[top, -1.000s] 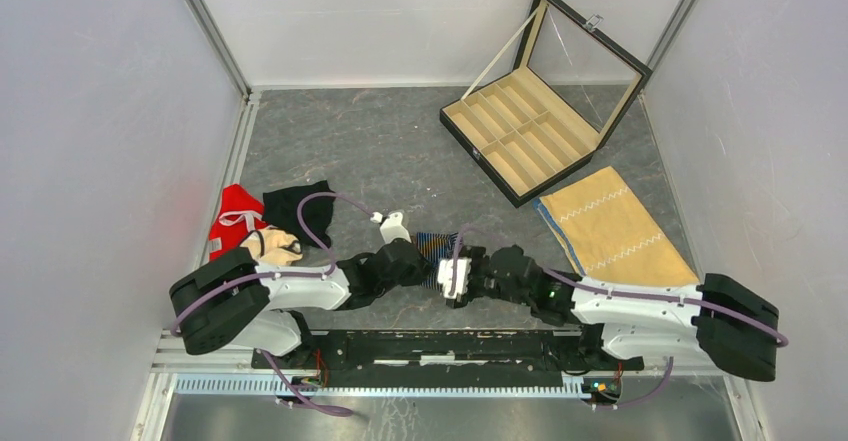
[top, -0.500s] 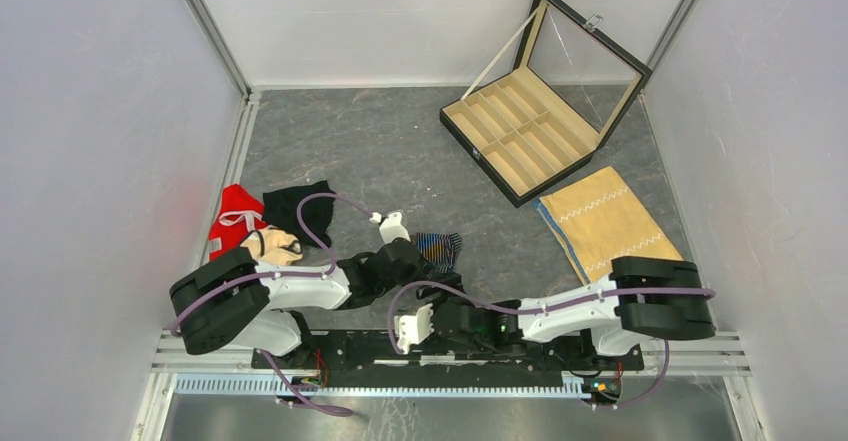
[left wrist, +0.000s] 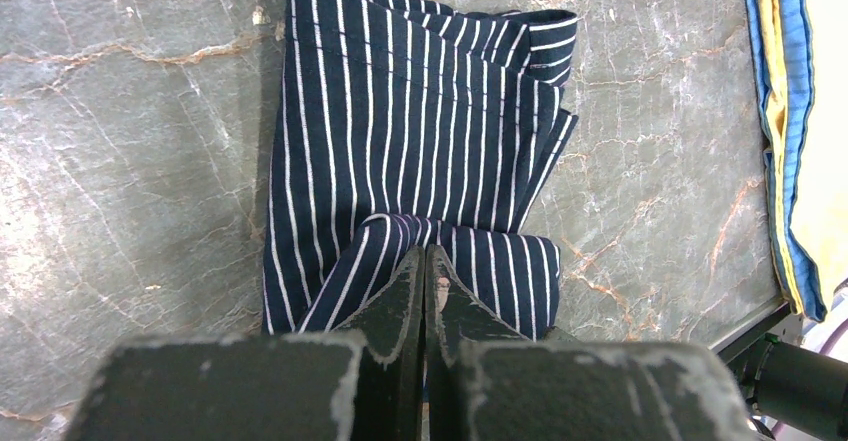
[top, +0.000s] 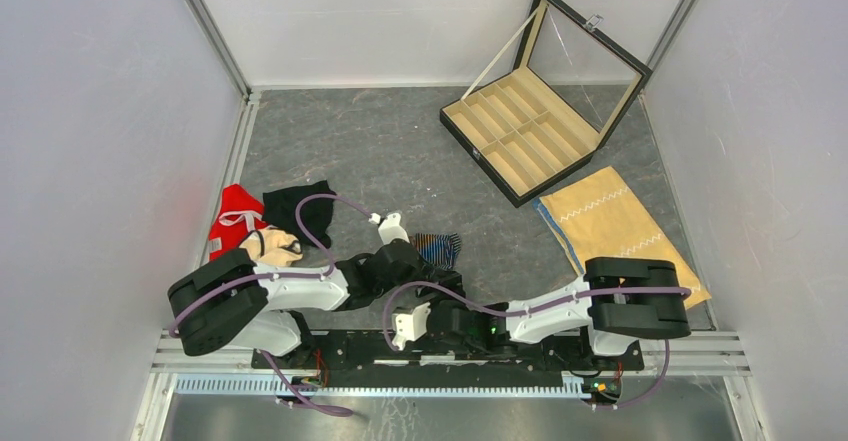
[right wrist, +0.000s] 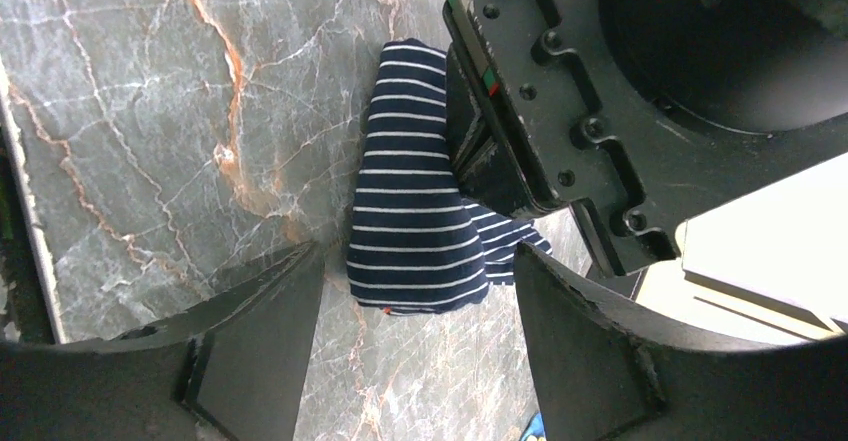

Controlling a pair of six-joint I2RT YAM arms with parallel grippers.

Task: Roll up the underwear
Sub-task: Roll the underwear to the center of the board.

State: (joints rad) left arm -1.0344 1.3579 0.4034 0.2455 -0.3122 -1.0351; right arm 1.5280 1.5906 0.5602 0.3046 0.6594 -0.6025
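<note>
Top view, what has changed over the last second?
The right pincer moved down onto the striped underwear, open. The left pincer stayed shut on the striped underwear; the black underwear, tan cloth and box did not move.

No text, label, brand, number or sign can be read in any view. White marks are noted on the red cloth (top: 236,223), left of the striped underwear (top: 440,248); they are too small to be made out as lettering.
</note>
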